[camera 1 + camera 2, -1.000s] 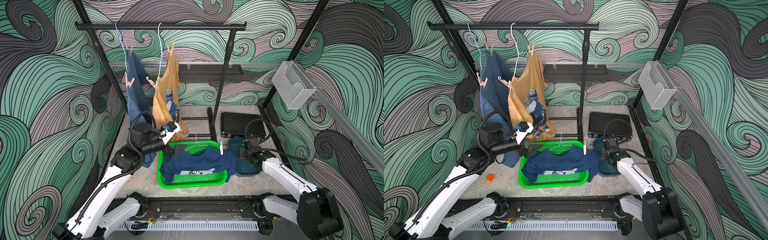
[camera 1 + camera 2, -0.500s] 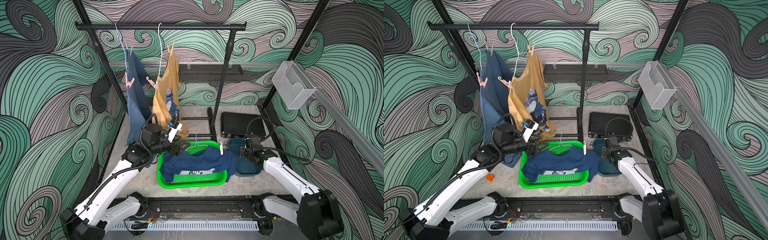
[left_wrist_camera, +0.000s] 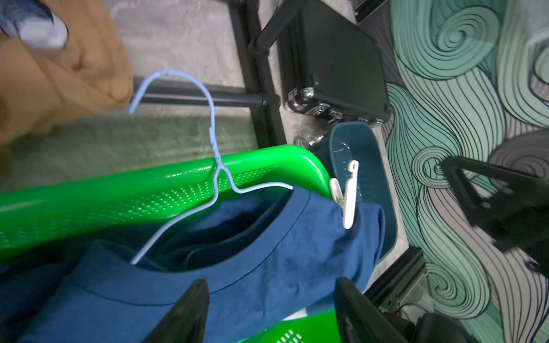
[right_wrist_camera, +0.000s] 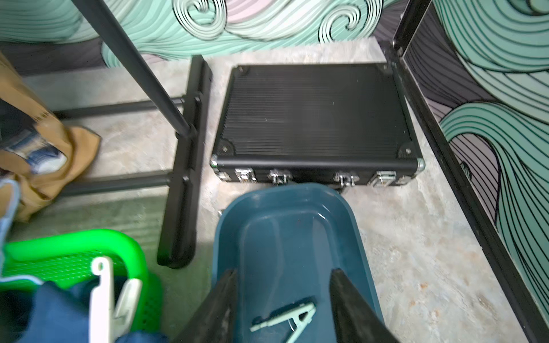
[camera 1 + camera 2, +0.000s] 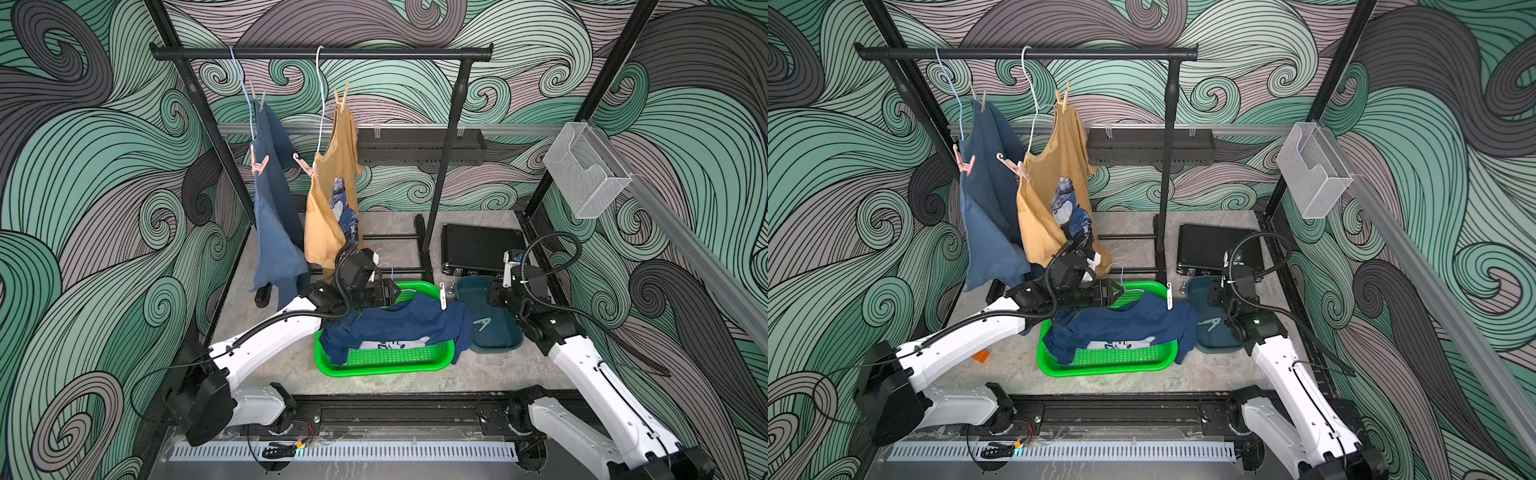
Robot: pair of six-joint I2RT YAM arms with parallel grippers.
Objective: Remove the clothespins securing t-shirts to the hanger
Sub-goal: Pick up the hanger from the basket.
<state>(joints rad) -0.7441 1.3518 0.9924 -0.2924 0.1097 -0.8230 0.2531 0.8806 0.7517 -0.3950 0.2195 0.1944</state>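
Observation:
A navy t-shirt (image 5: 399,328) on a pale blue wire hanger (image 3: 214,142) lies in the green basket (image 5: 382,368). A white clothespin (image 3: 349,196) is clipped to its shoulder. My left gripper (image 3: 271,285) hovers open just over the shirt's collar, holding nothing. My right gripper (image 4: 283,273) stands open above the dark teal tray (image 4: 297,202). A pale teal clothespin (image 4: 285,317) lies loose in the tray below its fingers. A blue t-shirt (image 5: 274,216) and a tan t-shirt (image 5: 328,208) hang on the rail, pegged by pink clothespins (image 5: 258,164) and a tan clothespin (image 5: 341,99).
A black ribbed case (image 5: 482,249) lies behind the tray. The rack's black post and foot bars (image 4: 181,178) stand between basket and case. A clear bin (image 5: 582,174) hangs on the right wall. A small orange piece (image 5: 980,356) lies on the floor at left.
My left arm has swung right, from beside the hanging shirts to over the basket, and its jaws have narrowed a little. My right gripper has opened over the tray.

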